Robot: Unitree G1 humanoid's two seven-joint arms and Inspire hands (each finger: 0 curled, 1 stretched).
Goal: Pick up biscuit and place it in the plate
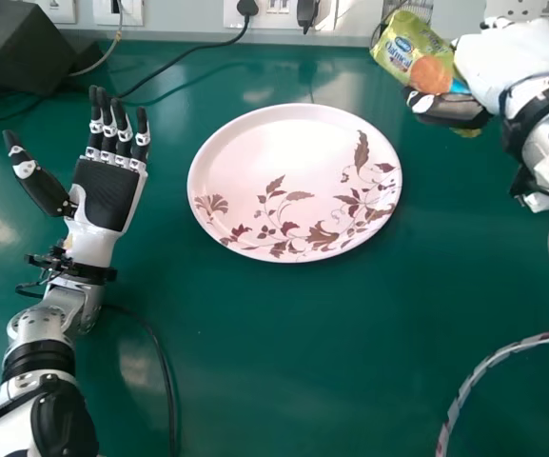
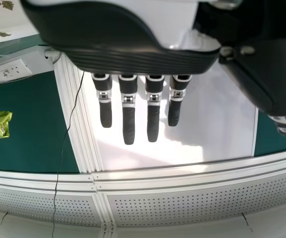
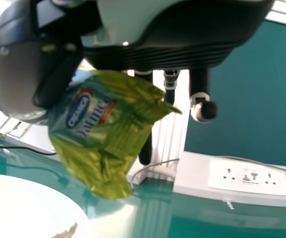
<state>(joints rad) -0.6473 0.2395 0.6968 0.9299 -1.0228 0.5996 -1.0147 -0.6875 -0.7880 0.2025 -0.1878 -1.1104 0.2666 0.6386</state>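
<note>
Biscuit packet, head view: the biscuit packet (image 1: 412, 49) was in the right robot hand (image 1: 507, 65), on the far right side of the bench (image 1: 284, 362); it was near the plate, beyond its right-hand rim, and not over it.
Plate, head view: the flowered plate (image 1: 264, 143) lay flat near the middle of the bench, with no biscuit on it; the placing was therefore undone.
Left robot hand, head view: the left robot hand (image 1: 106, 193) was held upright above the bench, to the left of the plate, fingers straight and a little spread; it held nothing and seemed to have no part in the job.
Biscuit packet, left wrist view: the green wrapper showed well apart from the left robot hand's straight fingers; that hand gave it no support.
Right robot hand, right wrist view: the packet was pinched between thumb and fingers, its crimped end sticking out free; the grip looked secure enough for a short carry, though the soft wrapper could have slipped or crumpled.
Plate, right wrist view: part of the plate showed near the packet, apart from it; no contact was visible.
Progress: the picking up looked done, roughly half the task; what was left was to bring the packet over the plate, lower it and let go.
</note>
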